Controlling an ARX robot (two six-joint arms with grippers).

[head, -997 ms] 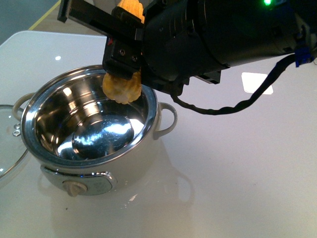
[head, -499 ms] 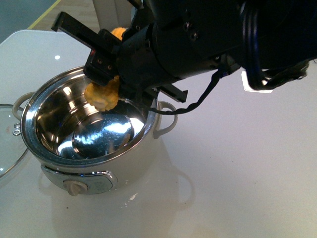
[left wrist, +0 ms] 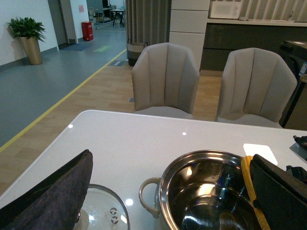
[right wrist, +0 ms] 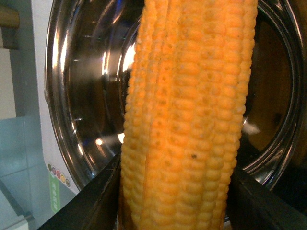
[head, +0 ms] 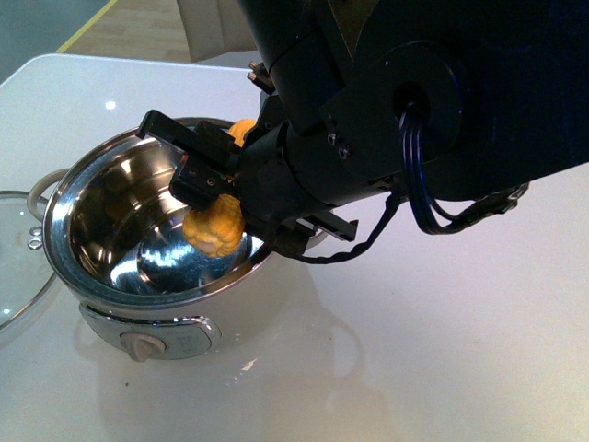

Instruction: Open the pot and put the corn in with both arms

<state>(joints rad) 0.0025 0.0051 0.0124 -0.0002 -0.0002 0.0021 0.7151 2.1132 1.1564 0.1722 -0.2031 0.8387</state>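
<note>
The cream-white pot (head: 241, 304) stands open, its steel inside bare. My right gripper (head: 208, 189) is shut on the yellow corn (head: 214, 232) and holds it tilted over the pot's right half, with the lower end below the rim (head: 57, 204). In the right wrist view the corn (right wrist: 187, 115) fills the frame between the two black fingers (right wrist: 91, 206), with the pot's steel inside (right wrist: 86, 96) behind it. My left gripper (left wrist: 170, 158) is open and empty, above the table near the pot (left wrist: 192, 165). It does not show in the front view.
The glass lid (head: 14, 267) lies flat on the white table left of the pot, and also shows in the left wrist view (left wrist: 103, 211). The right arm's black cable (head: 368, 239) hangs beside the pot's right side. Two beige chairs (left wrist: 165, 76) stand beyond the table's far edge.
My right gripper has come down and leftward with the corn. The corn's lower end has gone from rim height to inside the pot. The arm now covers the pot's right handle.
</note>
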